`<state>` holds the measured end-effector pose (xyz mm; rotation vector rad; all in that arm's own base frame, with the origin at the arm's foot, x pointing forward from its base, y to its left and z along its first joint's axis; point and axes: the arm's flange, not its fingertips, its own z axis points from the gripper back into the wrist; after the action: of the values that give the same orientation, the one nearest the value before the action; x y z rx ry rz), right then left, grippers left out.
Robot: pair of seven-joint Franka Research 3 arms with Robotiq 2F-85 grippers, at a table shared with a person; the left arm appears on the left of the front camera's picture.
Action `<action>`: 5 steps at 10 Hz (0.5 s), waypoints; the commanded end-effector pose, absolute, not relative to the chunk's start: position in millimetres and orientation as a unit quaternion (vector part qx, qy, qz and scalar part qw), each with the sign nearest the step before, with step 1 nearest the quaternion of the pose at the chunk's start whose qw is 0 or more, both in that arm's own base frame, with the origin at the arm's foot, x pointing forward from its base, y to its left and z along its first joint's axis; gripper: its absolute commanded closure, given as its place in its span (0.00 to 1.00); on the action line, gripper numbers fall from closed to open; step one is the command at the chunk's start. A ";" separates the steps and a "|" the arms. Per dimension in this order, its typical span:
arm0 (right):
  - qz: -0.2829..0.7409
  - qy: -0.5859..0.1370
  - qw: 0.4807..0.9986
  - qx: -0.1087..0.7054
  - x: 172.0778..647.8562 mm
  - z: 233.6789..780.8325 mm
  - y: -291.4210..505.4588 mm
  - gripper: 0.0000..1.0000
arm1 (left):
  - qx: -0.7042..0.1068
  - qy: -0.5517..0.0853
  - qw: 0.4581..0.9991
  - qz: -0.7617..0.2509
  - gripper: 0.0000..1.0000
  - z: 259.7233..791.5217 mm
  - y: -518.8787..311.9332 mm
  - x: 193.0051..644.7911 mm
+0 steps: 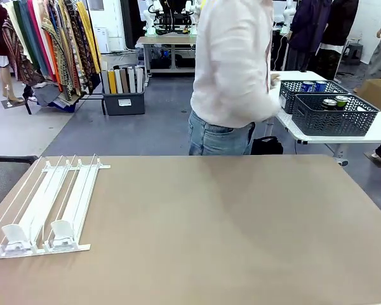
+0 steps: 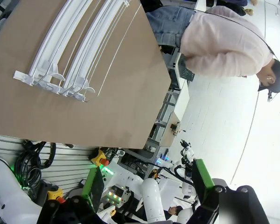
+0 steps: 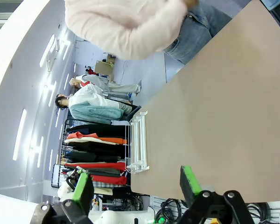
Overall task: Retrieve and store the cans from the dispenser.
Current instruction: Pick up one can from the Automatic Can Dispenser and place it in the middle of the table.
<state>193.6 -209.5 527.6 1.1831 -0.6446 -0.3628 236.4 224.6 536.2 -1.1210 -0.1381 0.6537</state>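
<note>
The dispenser (image 1: 51,203) is a flat white rack lying at the left of the tan table (image 1: 228,229), its lanes bare and two pusher blocks at the near end. Blue cans (image 1: 313,86) and black cans (image 1: 335,102) stand in dark lattice baskets on a side table behind. My left gripper (image 2: 147,179) hangs open high above the table, the dispenser (image 2: 70,46) far below it. My right gripper (image 3: 136,183) is open too, with nothing between its green pads, and looks across the table toward the dispenser (image 3: 137,142).
A person in a pale shirt (image 1: 232,63) stands at the table's far edge, turned toward the side table, one hand (image 1: 274,79) by the baskets (image 1: 333,117). Clothes racks and a bin stand farther back on the left.
</note>
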 end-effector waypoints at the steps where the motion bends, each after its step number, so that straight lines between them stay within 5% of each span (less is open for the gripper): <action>1: -0.156 -0.311 0.757 0.552 196.3 530.7 -209.9 0.00 | -0.526 -0.061 0.792 0.304 0.00 537.4 224.4 234.3; 5: -0.156 -0.311 0.757 0.552 196.3 530.7 -209.9 0.00 | -0.526 -0.061 0.792 0.304 0.00 537.4 224.4 234.3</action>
<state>193.6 -209.5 527.6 1.1831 -0.6446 -0.3628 236.4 224.6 536.2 -1.1211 -0.1381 0.6537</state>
